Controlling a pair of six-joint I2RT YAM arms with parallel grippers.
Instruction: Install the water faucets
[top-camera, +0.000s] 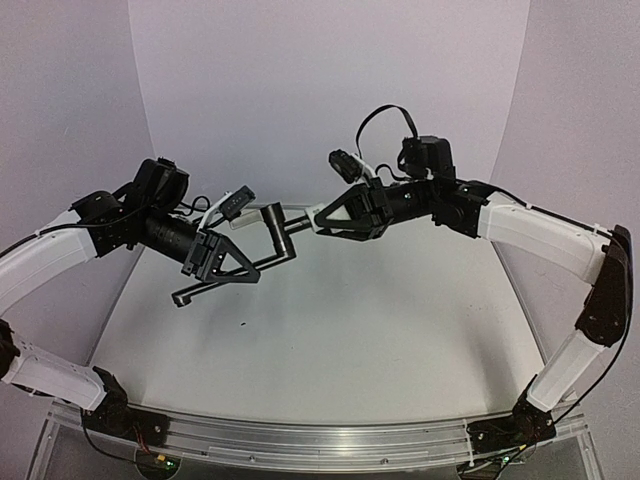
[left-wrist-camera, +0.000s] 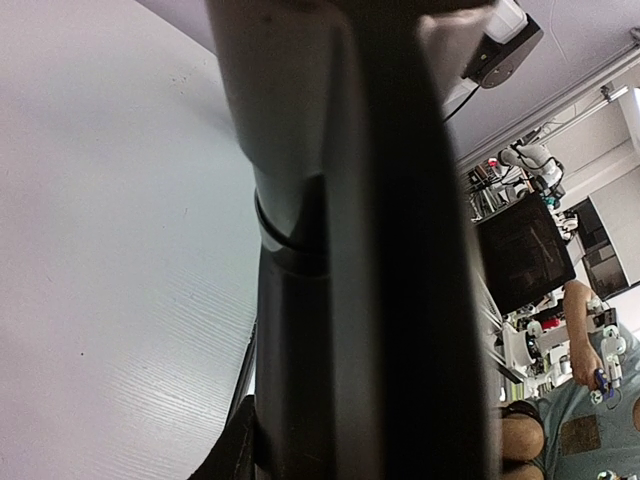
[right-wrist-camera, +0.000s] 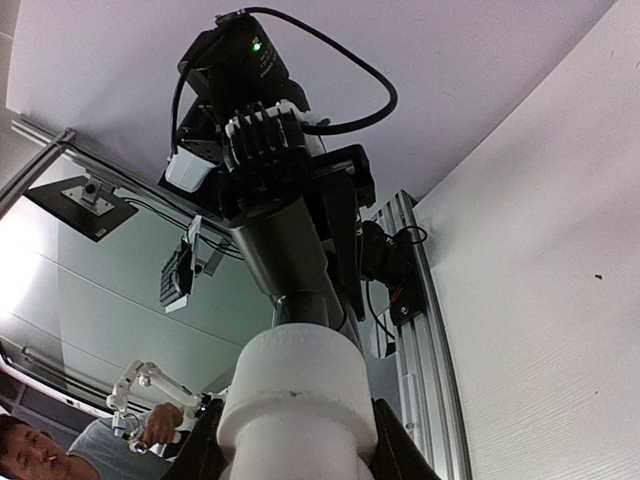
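The left gripper's (top-camera: 232, 265) jaws stand narrow, clamped on the single black pipe (top-camera: 268, 259), which hangs in the air above the white table (top-camera: 350, 340). Its straight run slants down and left past the jaws, and its bent crank end rises to their right. In the left wrist view the pipe (left-wrist-camera: 340, 300) fills the middle of the frame, hiding most of the fingers. Just beyond, the right gripper's (top-camera: 322, 220) jaws are also narrow, pinching the one white fitting (right-wrist-camera: 295, 395) between both fingers. The fitting (top-camera: 317, 217) touches the pipe's end; I cannot tell whether it is seated on it.
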